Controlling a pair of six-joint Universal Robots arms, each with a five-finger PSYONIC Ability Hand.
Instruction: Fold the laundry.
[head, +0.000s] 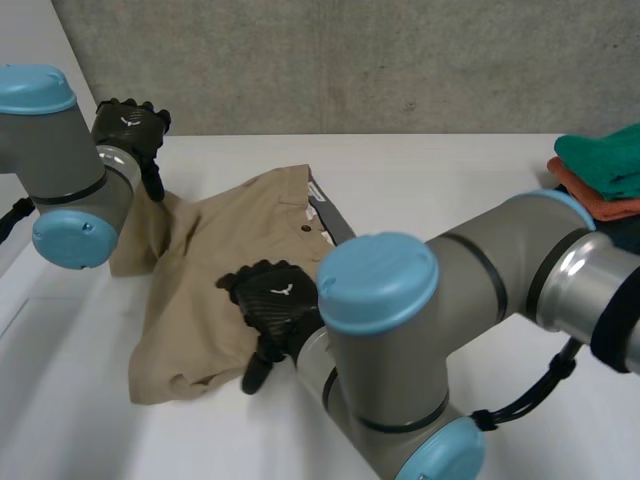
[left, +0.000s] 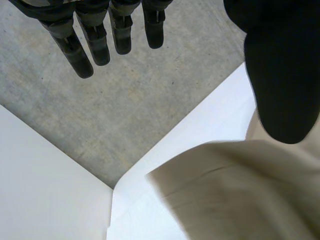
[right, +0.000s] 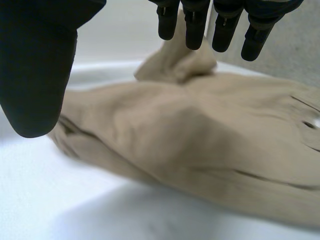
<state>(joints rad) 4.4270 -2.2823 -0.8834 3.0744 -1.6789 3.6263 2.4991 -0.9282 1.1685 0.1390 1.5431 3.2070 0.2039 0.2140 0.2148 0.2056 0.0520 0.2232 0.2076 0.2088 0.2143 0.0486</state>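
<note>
— Surface, room?
— White table (head: 450, 200), grey concrete wall (head: 350, 60) behind. Tan trousers (head: 230, 260) crumpled, left of centre.
— Hands?
— My L hand (head: 130, 125) at their far corner, fingers straight. R hand (head: 275, 300) spread wide over their near part, holding nothing.

The left arm (head: 60, 150) and right arm (head: 500, 265) are thick grey tubes; their rounded joints end in light-blue caps (head: 380, 282); a shiny silver band rings the right arm beside a dark sleeve; the left hand (head: 130, 125) and right hand (head: 275, 300) are black, with segmented fingers (left: 96, 47), blunt rounded thumbs (right: 35, 75), and a small white mark on each back.
</note>
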